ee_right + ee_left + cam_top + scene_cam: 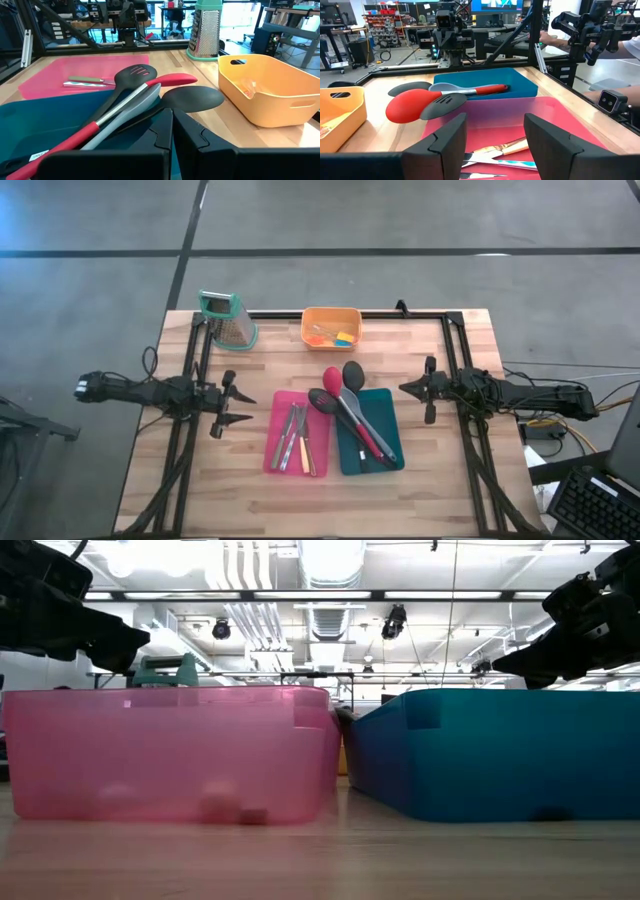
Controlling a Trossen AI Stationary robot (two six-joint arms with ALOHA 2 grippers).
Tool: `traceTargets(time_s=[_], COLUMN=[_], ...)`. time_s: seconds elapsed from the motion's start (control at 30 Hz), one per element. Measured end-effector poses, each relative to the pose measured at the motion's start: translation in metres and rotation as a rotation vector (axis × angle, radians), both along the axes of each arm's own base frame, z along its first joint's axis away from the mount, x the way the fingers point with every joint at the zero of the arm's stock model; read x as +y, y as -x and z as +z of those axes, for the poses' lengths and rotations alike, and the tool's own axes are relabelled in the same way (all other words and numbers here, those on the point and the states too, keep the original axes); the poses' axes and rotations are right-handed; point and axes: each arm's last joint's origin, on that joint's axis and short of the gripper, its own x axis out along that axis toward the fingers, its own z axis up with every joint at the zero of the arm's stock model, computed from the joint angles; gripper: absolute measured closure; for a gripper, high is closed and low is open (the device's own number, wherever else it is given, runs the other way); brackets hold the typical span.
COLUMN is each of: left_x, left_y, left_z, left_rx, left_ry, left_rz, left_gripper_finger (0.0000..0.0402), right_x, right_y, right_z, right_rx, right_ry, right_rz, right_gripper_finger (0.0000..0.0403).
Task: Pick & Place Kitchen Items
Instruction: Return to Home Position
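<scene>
Surface [440,490] viewed from above. Left hand [246,407], centre left of the frame, hovered just beside the pink bin [285,397], fingers spread and empty. The pink bin held the knives [296,442]. Orange bin [306,330], upper centre, contained small coloured pieces [338,336]. Long-handled spoons [352,373] and slotted spatula [322,400] lay in the teal bin [388,405], heads overhanging its upper-left rim. Right hand [405,388], centre right, was pinched closed on nothing.

Both arms stretched low & level, pointing inward at each other.
L end effector [248,408] sits just left of pink bin [275,405], fingers apart; R end effector [403,388] well right of that bin, fingers pressed together.
</scene>
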Motion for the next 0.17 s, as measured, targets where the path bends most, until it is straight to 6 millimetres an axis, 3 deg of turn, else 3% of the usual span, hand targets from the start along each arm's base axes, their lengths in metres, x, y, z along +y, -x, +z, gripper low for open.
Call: traceTargets(time_s=[0.17], left_x=[0.0000], left_y=[0.0000], left_z=[0.0000], left_rx=[0.000], left_ry=[0.000], left_rz=[0.000], left_gripper_finger=[0.0200], right_x=[0.0000], right_y=[0.0000], right_z=[0.0000], right_rx=[0.000], right_ry=[0.000], right_rz=[0.000], right_gripper_finger=[0.0394])
